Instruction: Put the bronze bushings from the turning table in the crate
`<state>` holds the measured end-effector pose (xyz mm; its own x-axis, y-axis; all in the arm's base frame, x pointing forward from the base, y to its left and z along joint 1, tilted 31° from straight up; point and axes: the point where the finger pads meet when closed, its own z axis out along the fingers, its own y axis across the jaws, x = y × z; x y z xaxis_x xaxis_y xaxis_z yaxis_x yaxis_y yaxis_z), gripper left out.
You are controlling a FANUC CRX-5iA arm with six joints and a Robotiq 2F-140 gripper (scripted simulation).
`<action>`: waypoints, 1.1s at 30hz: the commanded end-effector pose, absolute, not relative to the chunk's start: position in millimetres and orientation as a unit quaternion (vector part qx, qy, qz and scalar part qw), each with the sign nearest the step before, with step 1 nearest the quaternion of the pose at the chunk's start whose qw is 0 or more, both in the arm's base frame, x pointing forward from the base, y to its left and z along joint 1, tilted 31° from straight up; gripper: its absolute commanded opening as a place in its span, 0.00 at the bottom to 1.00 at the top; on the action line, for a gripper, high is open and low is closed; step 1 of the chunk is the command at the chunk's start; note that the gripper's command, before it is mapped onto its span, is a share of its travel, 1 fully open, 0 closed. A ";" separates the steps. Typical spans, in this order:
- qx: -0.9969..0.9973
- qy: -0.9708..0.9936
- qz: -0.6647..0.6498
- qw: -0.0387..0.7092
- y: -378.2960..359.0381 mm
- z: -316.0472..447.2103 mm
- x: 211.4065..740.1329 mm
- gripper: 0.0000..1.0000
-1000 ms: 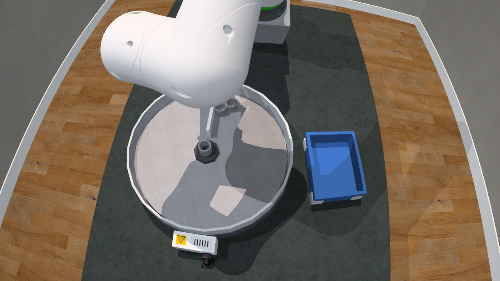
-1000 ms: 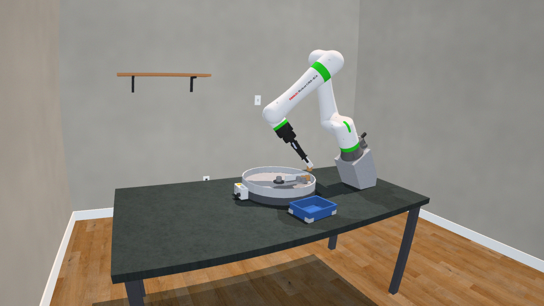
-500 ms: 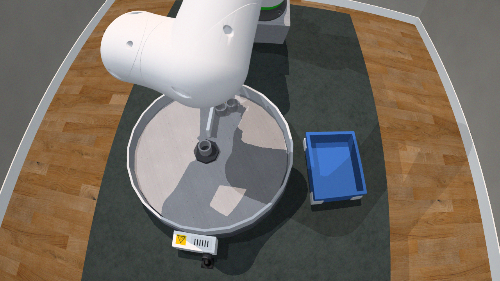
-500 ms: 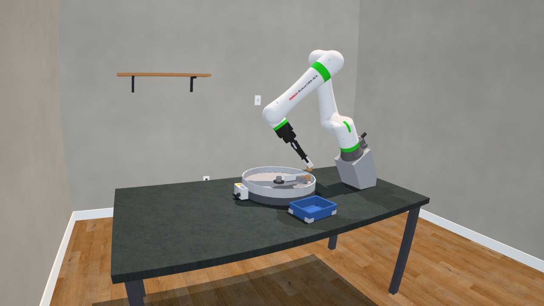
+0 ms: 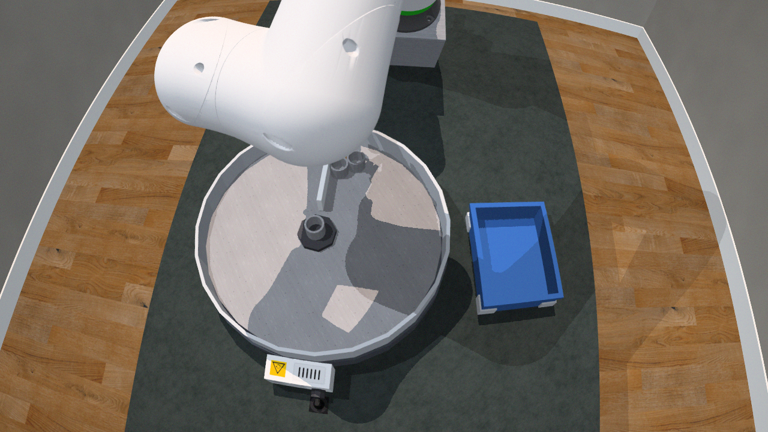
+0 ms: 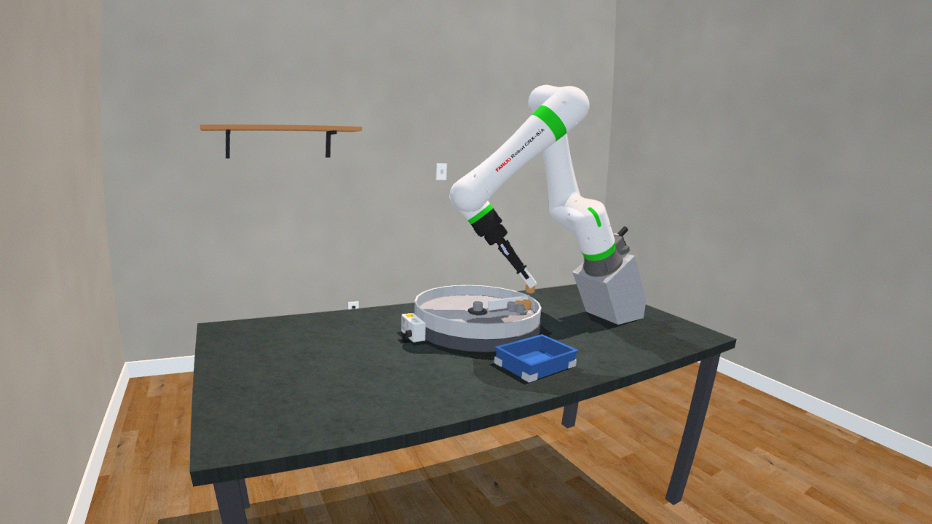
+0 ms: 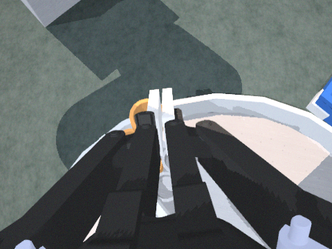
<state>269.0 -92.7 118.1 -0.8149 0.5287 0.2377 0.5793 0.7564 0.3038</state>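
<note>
Bronze bushing [image 6: 527,304] [image 7: 161,167] near steel bushings [image 5: 356,160] [image 6: 512,306] [image 7: 165,188]

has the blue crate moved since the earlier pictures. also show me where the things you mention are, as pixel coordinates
No, the blue crate [image 5: 518,268] [image 6: 550,366] [image 7: 326,100] sits at the same spot beside the turning table [image 5: 257,204] [image 6: 469,330] [image 7: 263,138] in the top view.
</note>
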 end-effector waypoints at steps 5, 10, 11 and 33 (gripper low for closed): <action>-0.296 -0.935 -0.184 0.069 -91.2 118.9 270.3 0.00; -0.296 -0.935 -0.184 0.069 -81.6 122.5 277.0 0.00; -0.296 -0.935 -0.184 0.069 -78.3 123.7 279.3 0.00; -0.296 -0.935 -0.184 0.069 50.8 172.4 370.1 0.00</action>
<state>350.4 26.4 163.5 -0.8168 0.5249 0.2395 0.5767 0.7554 0.3111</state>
